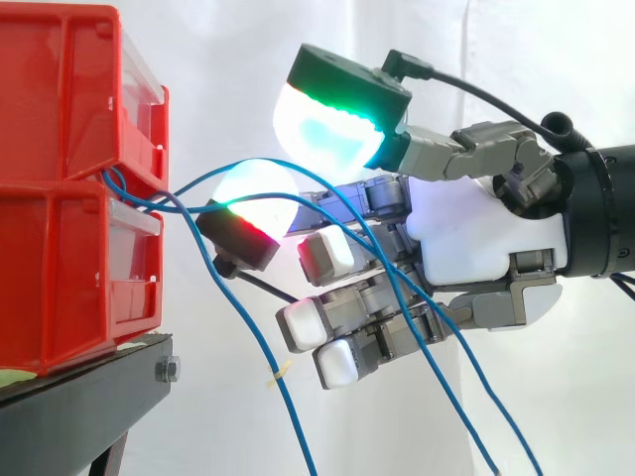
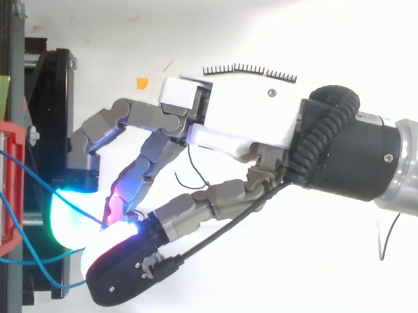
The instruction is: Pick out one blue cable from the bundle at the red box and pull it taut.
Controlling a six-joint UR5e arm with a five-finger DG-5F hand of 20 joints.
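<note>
Blue cables [image 1: 281, 397] from stacked red bins [image 1: 60, 99]

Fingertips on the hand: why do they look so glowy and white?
Side view: the hand has pads that glow on their own, green at the rim, glaring to white in the middle. Top view: the same pads glow cyan and pink, washing out their edges.

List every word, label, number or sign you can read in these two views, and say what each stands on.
There are none to read. The red bins have clear fronts with no legible print, and the hand, the blue cables and the stand show no writing.
</note>
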